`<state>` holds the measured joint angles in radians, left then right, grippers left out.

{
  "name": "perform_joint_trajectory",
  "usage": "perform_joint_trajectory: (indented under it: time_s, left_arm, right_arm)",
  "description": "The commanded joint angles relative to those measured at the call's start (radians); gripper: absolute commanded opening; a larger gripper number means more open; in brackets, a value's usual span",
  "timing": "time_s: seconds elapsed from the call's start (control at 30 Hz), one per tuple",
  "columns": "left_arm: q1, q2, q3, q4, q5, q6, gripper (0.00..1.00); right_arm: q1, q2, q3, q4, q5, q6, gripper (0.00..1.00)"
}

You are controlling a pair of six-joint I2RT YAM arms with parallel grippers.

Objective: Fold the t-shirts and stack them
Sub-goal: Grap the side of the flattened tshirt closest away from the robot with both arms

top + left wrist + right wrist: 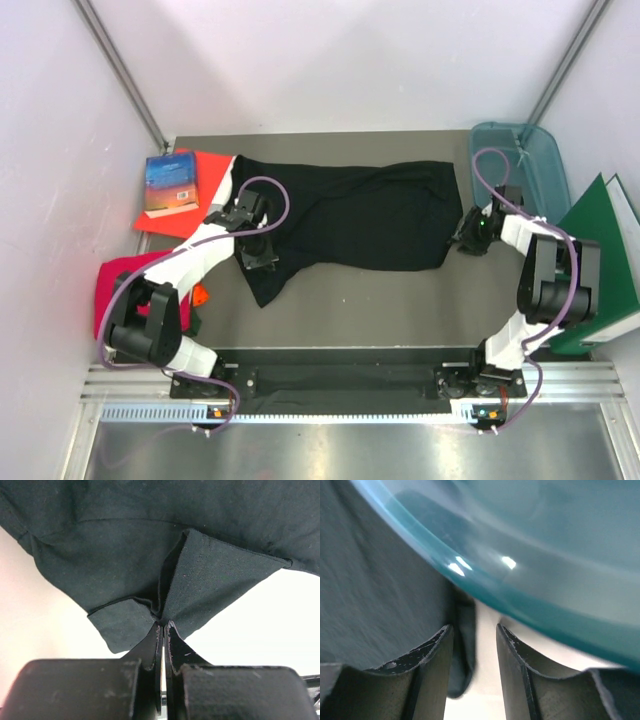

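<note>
The large black t-shirt (370,215) lies spread across the middle of the table, with one part trailing toward the near edge at the left. My left gripper (232,213) is at its left edge. In the left wrist view the left gripper (163,625) is shut on a pinched fold of the black cloth (125,555). My right gripper (466,238) is at the shirt's right edge. In the right wrist view the right gripper (474,630) is open, with the black cloth's edge (370,595) against the left finger. The crimson-pink folded t-shirt (118,285) lies at the near left under the left arm.
A stiff red sheet (210,200) with a blue book (170,183) lies at the back left. A teal plastic bin (545,165) stands at the back right and fills the top of the right wrist view (545,555). A green binder (600,250) leans at the right.
</note>
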<state>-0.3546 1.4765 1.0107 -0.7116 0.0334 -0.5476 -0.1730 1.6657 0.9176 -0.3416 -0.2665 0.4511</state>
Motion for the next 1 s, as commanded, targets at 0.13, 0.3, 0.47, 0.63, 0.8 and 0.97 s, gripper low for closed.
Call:
perform_joint_trajectory:
  time_s: [0.13,0.3,0.47,0.63,0.8,0.97]
  left_arm:
    - [-0.003,-0.062,-0.014,-0.019,-0.021,-0.008,0.00]
    - [-0.004,-0.070,-0.001,-0.028,-0.024,-0.011,0.00]
    - [-0.003,-0.068,-0.003,-0.031,-0.024,-0.012,0.00]
    - [-0.003,-0.062,0.000,-0.028,-0.024,-0.008,0.00]
    - [-0.004,-0.056,0.034,-0.052,-0.066,0.006,0.00]
    - [-0.003,-0.055,0.060,-0.065,-0.076,0.011,0.00]
  right_arm:
    - [0.090,0.147,0.059,0.016,0.104,-0.014,0.39]
    - [0.110,0.146,0.073,-0.019,0.087,-0.019,0.35]
    - [0.115,0.099,0.021,-0.020,0.062,-0.023,0.35]
    - [0.139,0.118,-0.005,0.026,0.036,-0.028,0.25]
    - [0.165,0.140,0.064,-0.054,0.111,-0.069,0.00]
    - [0.202,0.060,0.107,-0.129,0.164,-0.106,0.00]
